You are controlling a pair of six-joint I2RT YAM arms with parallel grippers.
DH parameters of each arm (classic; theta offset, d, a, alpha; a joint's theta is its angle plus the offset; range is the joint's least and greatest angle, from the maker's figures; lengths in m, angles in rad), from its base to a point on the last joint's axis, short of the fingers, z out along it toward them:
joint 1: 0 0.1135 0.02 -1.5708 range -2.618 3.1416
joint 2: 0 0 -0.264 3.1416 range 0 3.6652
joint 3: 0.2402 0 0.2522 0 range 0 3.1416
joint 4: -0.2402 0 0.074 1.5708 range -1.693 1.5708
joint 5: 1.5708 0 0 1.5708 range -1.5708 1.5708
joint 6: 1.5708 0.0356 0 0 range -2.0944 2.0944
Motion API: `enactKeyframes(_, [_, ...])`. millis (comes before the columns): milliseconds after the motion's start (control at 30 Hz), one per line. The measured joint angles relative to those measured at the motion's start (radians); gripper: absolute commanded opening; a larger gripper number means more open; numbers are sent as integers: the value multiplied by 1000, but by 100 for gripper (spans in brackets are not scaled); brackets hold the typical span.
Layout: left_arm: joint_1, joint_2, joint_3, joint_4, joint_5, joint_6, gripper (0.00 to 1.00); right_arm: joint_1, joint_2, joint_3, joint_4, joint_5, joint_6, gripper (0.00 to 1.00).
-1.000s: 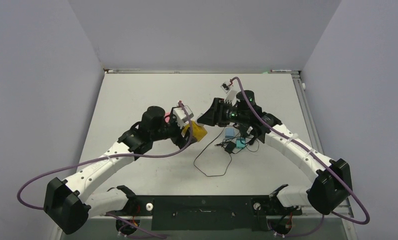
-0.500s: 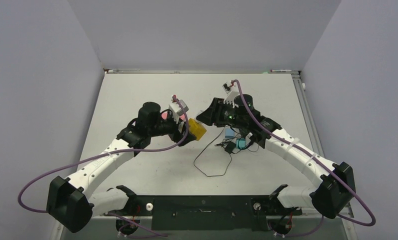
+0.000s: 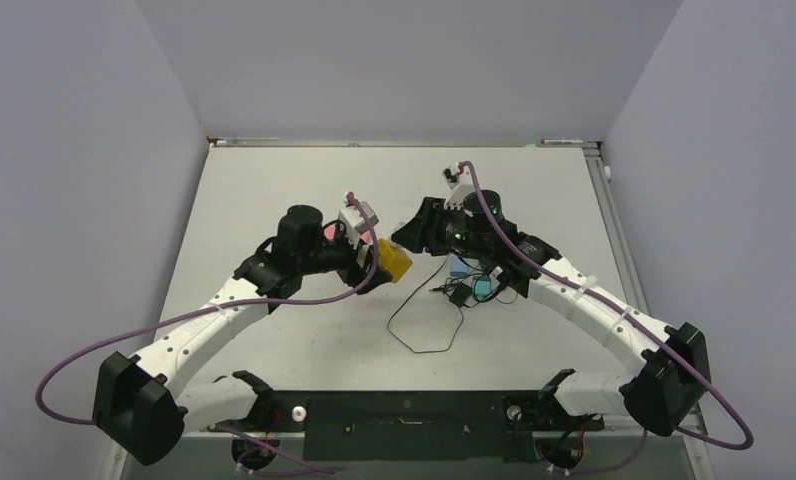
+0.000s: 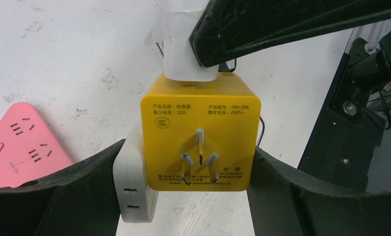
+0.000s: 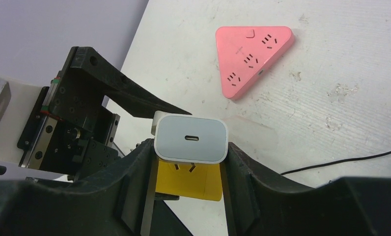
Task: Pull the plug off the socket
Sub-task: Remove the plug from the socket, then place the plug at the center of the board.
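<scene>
The yellow socket cube (image 4: 199,140) bears printed markings on its pronged face: "10A" top left, "HM-206" and "250V~" top right, a CCC mark beneath, and Chinese headings. The line along the lower edge is too small to read. Three metal prongs project from the centre of that face. The plug (image 5: 191,138) is a white, round-cornered block with a single small oval port in the middle of its outward face and no legible print. In the left wrist view it sits against the upper face of the cube with no gap showing. A second white charger (image 4: 132,191) sits on the cube's left side. The right gripper (image 3: 407,238) is clenched on the plug, its black fingers (image 5: 243,183) pressing both flanks. The left gripper (image 3: 367,264) grasps the cube, with its fingers (image 4: 80,191) against opposite sides. The two grippers meet nose to nose over the middle of the table (image 3: 274,190), plug and cube between them. A pink triangular power strip (image 5: 252,58) lies flat on the table just beside the left gripper. A thin black cable (image 3: 424,322) loops on the surface near the right arm.
</scene>
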Motion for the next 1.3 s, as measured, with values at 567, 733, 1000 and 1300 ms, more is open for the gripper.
enactKeyframes(567, [-98,-2,0,-126,-132,75,0,-106,42,28,-105,2,-69,5])
enactKeyframes(733, [-19,-2,0,-123,-139,32,0,-134,40,78,-190,71,-113,5])
enactKeyframes(1000, [126,-2,0,-102,-223,-81,0,-329,18,78,-274,91,-193,5])
enactKeyframes(1300, [126,-2,0,-116,-338,-116,0,-470,84,-43,-351,76,-279,5])
